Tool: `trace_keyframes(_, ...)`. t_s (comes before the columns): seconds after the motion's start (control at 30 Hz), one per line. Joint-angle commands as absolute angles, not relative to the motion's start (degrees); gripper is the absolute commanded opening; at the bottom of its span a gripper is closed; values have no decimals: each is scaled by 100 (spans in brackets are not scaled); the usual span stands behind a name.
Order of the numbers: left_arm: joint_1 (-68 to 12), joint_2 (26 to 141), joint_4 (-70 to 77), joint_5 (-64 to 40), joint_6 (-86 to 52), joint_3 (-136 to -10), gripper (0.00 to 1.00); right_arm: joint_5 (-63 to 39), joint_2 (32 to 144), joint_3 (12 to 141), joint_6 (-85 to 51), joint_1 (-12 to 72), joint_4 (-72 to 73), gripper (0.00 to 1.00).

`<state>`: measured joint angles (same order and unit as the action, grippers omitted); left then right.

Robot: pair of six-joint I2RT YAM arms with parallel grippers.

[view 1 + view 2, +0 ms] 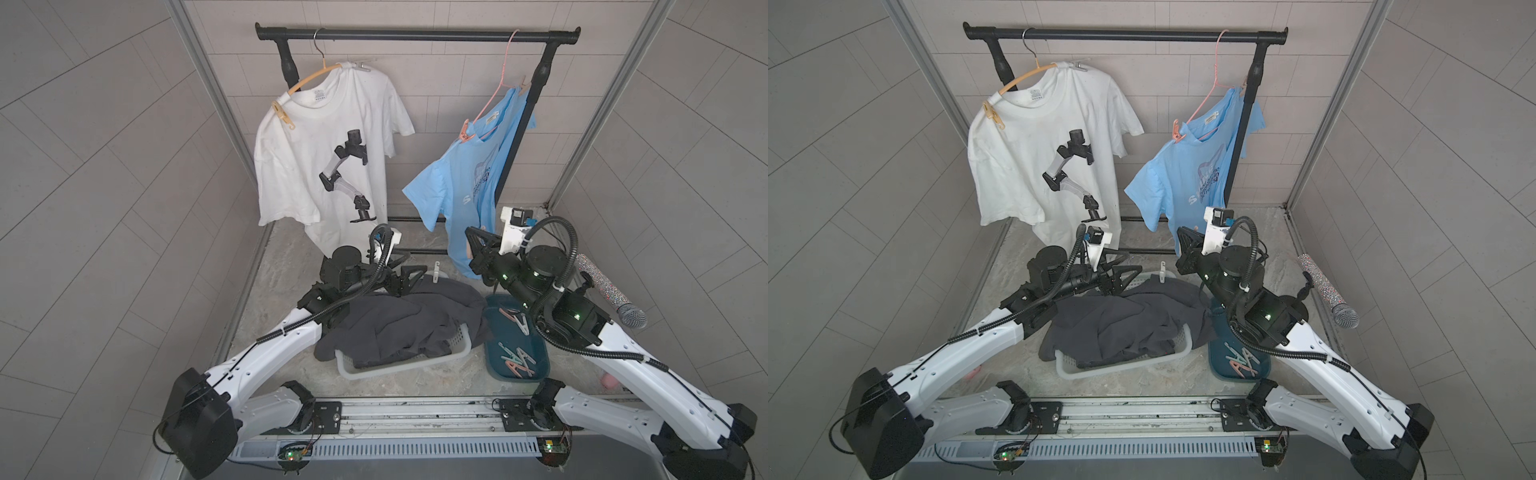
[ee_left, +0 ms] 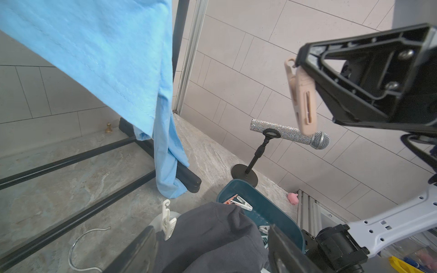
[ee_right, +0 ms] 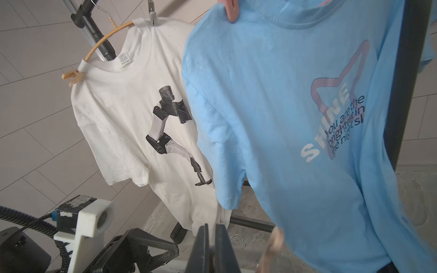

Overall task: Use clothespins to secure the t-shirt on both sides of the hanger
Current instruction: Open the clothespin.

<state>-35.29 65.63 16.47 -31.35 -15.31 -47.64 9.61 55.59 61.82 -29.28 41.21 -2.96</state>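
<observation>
Two readings: my right jaws clamp a peach clothespin (image 2: 303,99) near the blue t-shirt (image 1: 457,187), my left jaws stand wide apart over the dark garment (image 1: 415,320).

Marbled floor (image 1: 415,384) carries white basket (image 1: 361,372), teal tray (image 1: 494,328), microphone stand (image 2: 246,175).

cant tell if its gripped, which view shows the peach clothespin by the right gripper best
Left wrist view: the peach clothespin shows whole and large. Right wrist view: only a blur. In a top view: a sliver.
</observation>
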Motion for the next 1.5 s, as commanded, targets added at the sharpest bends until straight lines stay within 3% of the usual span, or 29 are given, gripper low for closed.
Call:
trace_keyframes(0.0,-3574,6495,1849,-3295,-1547,-4809,78,766,5854,6304,-2753,4301,308,0)
trace_keyframes(0.23,-3687,6520,2004,-2875,-1969,-4815,77,951,6738,6521,-2489,4706,966,0)
trace_keyframes(0.47,-3731,6407,1947,-2454,-1965,-4773,70,959,7226,6609,-2519,4985,1419,0)
trace_keyframes(0.7,-3735,6383,1866,-2103,-2089,-4774,49,988,7400,6596,-2541,5210,1447,0)
trace_keyframes(0.83,-3735,6376,1942,-2116,-2206,-4764,26,988,7447,6607,-2473,5273,1383,0)
trace_keyframes(1.0,-3724,6311,1969,-2217,-1988,-4712,8,963,7404,6628,-2400,5282,1215,0)
trace_keyframes(1.17,-3734,6232,2001,-2341,-1553,-4604,4,994,7091,6479,-2413,5278,1100,0)
trace_keyframes(1.2,-3719,6209,2004,-2375,-1429,-4574,4,998,7018,6462,-2404,5275,1037,2)
trace_keyframes(1.33,-3733,6159,1954,-2415,-936,-4472,0,1065,6687,6743,-2087,5276,22,31)
trace_keyframes(1.4,-3735,6152,1944,-2449,-722,-4425,0,1371,6386,6755,-1994,5274,-434,56)
trace_keyframes(1.47,-3728,6146,1969,-2437,-442,-4334,0,1480,6104,6699,-1910,5264,-742,71)
